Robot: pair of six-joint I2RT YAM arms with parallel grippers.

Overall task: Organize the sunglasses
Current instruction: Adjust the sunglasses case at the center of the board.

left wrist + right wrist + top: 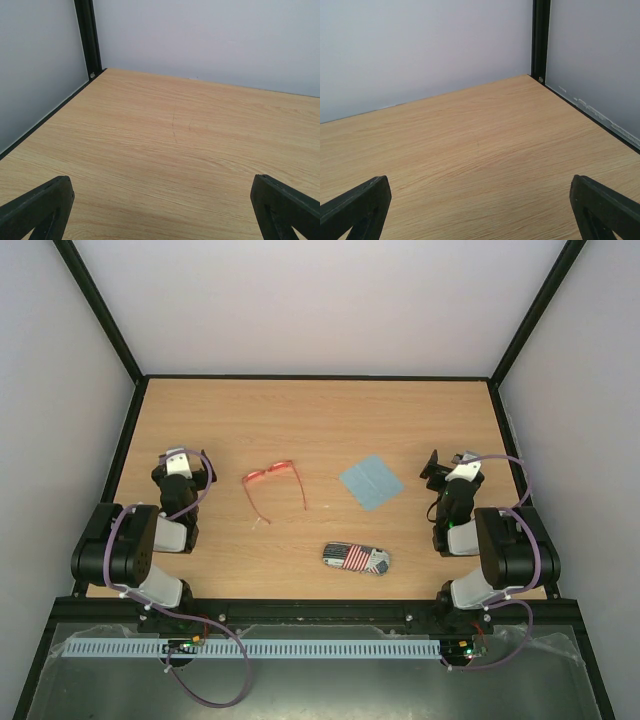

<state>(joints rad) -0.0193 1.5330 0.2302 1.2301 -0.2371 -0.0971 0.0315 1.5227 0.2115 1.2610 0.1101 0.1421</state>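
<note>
Red-orange sunglasses [274,487] unfolded; blue cloth [371,482] rightward, flag case [356,558] nearer; left claw [179,454], right claw [448,462] wide, empty.

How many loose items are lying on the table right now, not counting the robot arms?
3. The red sunglasses lie left of centre, the light blue cloth lies right of centre, and the flag-printed case is nearer the front edge, around the middle. Nothing else seems hidden.

A lab test cell: wooden table [320,410] walled by white panels [320,300], black framing [101,310].
</note>
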